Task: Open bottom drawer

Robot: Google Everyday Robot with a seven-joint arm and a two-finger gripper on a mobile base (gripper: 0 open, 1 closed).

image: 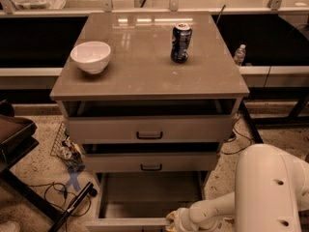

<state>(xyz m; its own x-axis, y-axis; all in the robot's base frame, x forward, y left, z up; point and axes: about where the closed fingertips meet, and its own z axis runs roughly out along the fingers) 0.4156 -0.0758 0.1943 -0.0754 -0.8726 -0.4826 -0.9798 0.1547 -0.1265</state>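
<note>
The three-drawer cabinet (149, 88) stands in the middle of the camera view. Its bottom drawer (145, 197) is pulled far out, its empty inside showing; its front edge runs along the picture's lower border and its handle is out of view. My gripper (175, 220) is at the right part of that front edge, at the end of my white arm (219, 209) that reaches in from the lower right. The top drawer (149, 128) and middle drawer (150, 161) are each slightly ajar, with black pull handles.
A white bowl (91, 56) and a blue soda can (181, 43) stand on the cabinet top. A dark stand (19, 144), cables and small clutter (67, 151) lie on the floor at left. A water bottle (239, 55) stands at the back right.
</note>
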